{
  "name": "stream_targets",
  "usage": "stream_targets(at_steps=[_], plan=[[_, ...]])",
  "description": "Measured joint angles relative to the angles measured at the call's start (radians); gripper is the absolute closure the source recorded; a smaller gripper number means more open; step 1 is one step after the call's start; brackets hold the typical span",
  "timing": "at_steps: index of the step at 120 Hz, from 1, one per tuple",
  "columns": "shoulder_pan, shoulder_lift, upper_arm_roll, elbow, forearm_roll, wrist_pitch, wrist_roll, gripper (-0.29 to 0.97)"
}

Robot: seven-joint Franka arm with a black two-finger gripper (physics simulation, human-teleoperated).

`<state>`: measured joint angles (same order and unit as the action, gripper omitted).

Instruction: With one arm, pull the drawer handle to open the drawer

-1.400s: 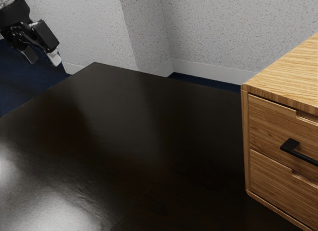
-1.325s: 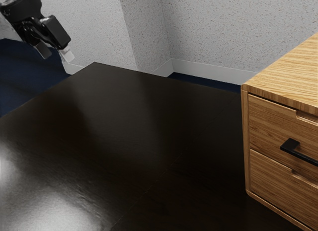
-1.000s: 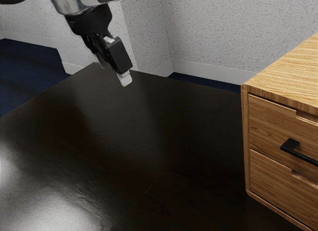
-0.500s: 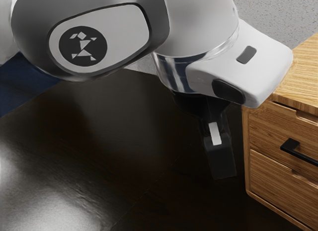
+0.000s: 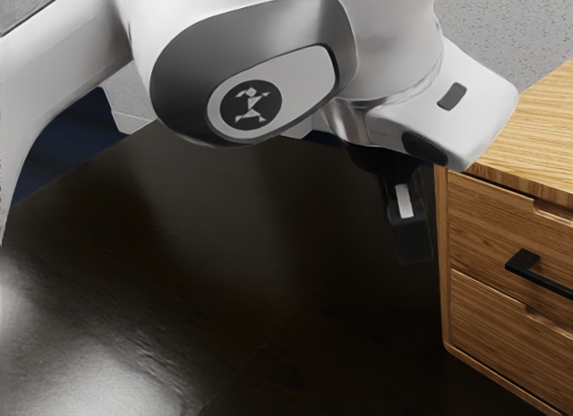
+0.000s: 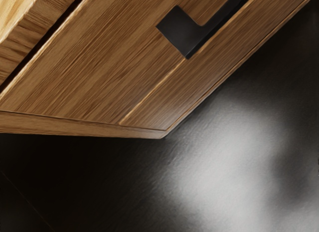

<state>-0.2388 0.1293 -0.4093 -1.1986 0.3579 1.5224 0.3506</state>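
Wood cabinet [image 5: 537, 139] sits at the exterior view's right edge on the dark worktop [image 5: 179, 282], light grain, two drawer fronts stacked. Upper drawer front [image 5: 483, 219] and lower drawer front [image 5: 501, 335] both look flush with the cabinet frame, so the drawer reads as shut. Black drawer handle [image 5: 537, 275] is a flat bar on a short bracket, mounted low on the upper drawer front, just above the seam between the two; it runs off the exterior view's right edge

My arm [image 5: 269, 40] comes across from the upper left, white shell with a grey joint cap and a logo. Jaws hang under my hand, just beside the cabinet's near front corner, on the exterior view's left of it, level with the upper drawer front and above the worktop. Drawer handle is further to the exterior view's right, apart from them, no contact

Jaws wide or narrow — cannot tell from this angle

Wrist view: grained wood front close up, the drawer handle [image 6: 185, 28] showing its bracket end, the cabinet's bottom edge, then worktop with a pale glare patch [image 6: 234, 162]

Speckled grey wall [image 5: 519, 22] behind the cabinet
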Motion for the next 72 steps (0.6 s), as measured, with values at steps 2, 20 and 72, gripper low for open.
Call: stream_targets(at_steps=[2, 20, 72], plan=[[-0.005, 0.000, 0.000, -0.002, 0.001, 0.000, 0.008, 0.02], [-0.020, 0.005, -0.016, -0.004, 0.000, 0.004, 0.078, 0.02], [-0.098, 0.091, -0.062, -0.019, 0.132, 0.116, 0.293, 0.02]])
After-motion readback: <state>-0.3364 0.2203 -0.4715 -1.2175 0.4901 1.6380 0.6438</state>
